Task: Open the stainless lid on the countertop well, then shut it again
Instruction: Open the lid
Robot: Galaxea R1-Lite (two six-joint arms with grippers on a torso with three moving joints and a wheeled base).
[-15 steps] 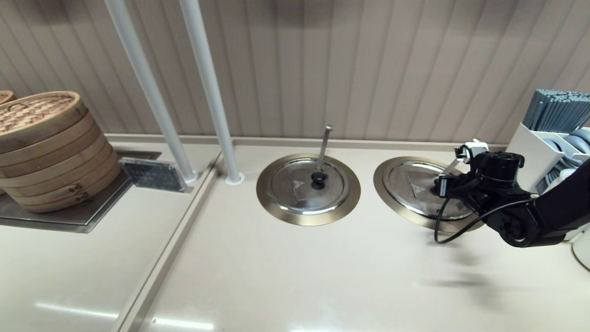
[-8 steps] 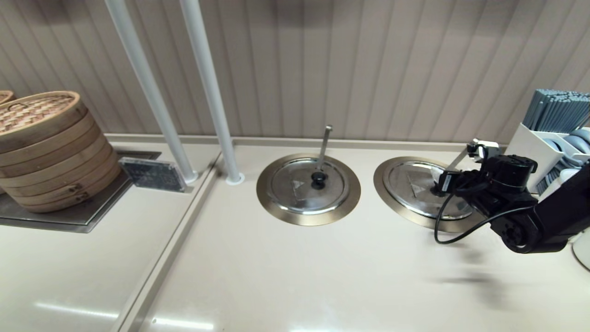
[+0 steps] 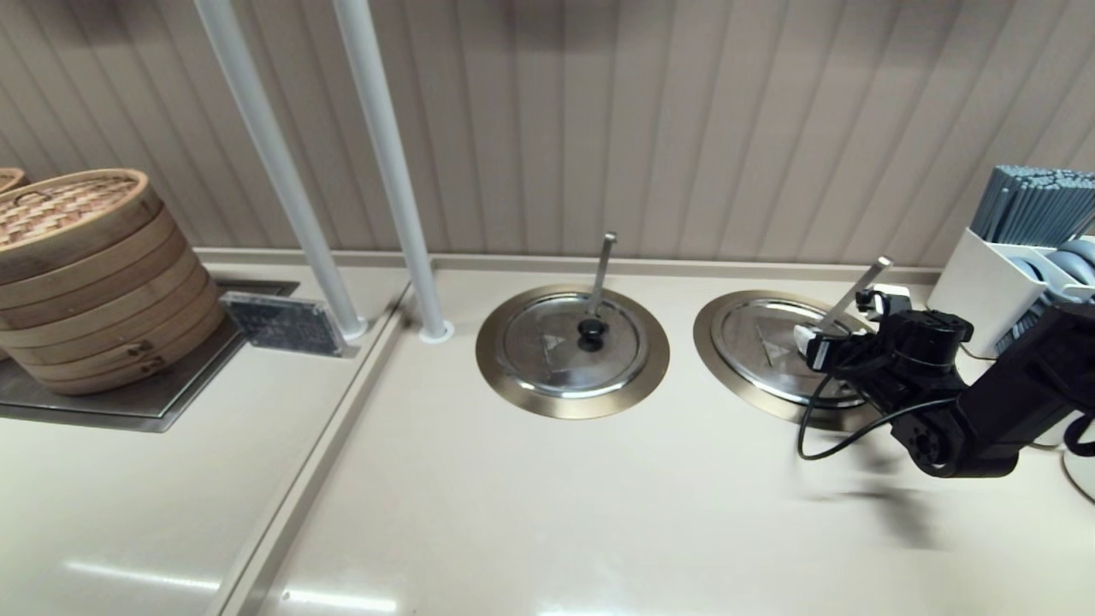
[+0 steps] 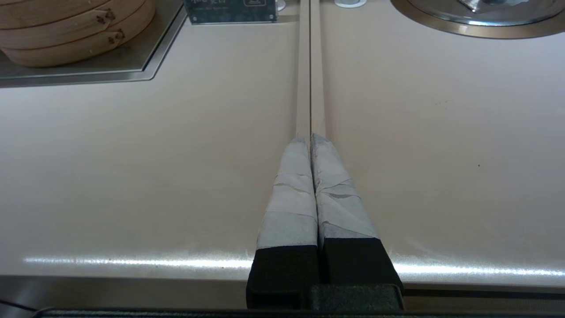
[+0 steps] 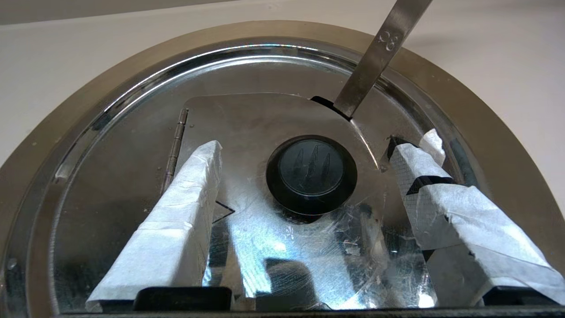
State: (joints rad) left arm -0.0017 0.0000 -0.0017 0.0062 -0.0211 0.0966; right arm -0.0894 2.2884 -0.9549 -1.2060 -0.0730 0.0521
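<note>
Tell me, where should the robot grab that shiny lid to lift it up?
Best by the black knob in the middle of the stainless lid, coming from above. It sticks up, round and small enough to pinch. The right gripper is open with one finger on each side of it. The slanting ladle handle stays clear.

Shiny steel lid (image 5: 132, 145), black knob (image 5: 311, 170)

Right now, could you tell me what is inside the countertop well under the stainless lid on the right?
The stainless lid sits shut on the countertop well, hiding the inside. Only a ladle handle pokes out through the slot. The open right hand straddles the knob.
</note>
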